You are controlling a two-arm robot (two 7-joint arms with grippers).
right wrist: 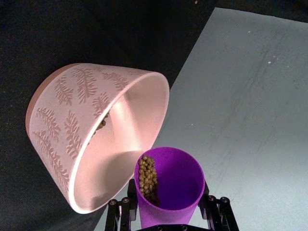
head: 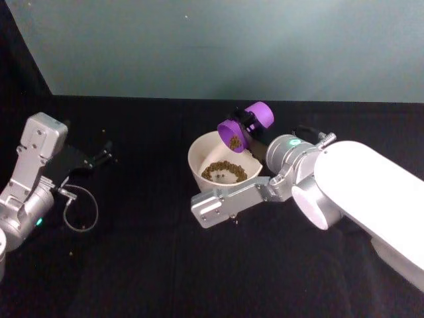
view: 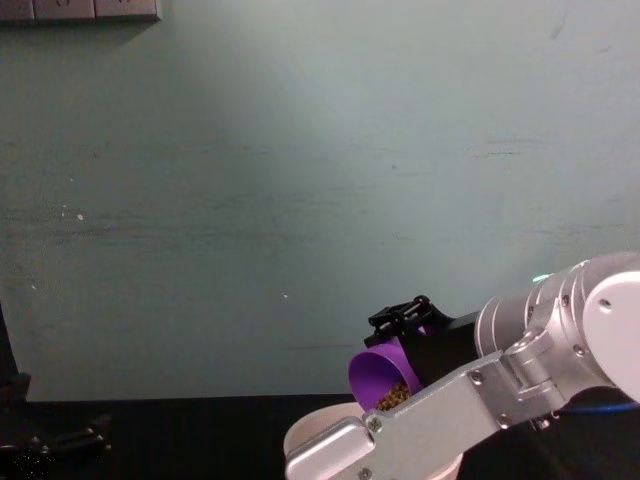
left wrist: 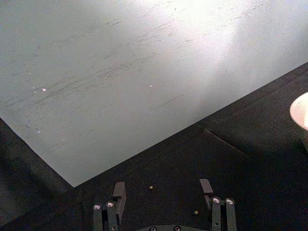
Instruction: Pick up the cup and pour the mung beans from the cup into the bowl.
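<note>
My right gripper (head: 248, 123) is shut on the purple cup (head: 245, 124), holding it tipped on its side over the far rim of the bowl (head: 199, 147). Mung beans (head: 234, 141) lie at the cup's mouth, and a heap of them (head: 224, 172) sits in the bowl. In the right wrist view the cup (right wrist: 169, 186) shows beans (right wrist: 147, 174) along its lower wall, just beside the pale bowl (right wrist: 96, 134) with a leaf pattern. From the chest view the tilted cup (view: 385, 375) hangs above the bowl's rim (view: 320, 430). My left gripper (head: 103, 154) rests open at the left of the table.
The table is covered by a black cloth (head: 146, 265), with a pale green wall (head: 218, 46) behind it. A few stray beans (left wrist: 151, 187) lie on the cloth near the left gripper (left wrist: 163, 190). A loose cable (head: 79, 212) loops by the left arm.
</note>
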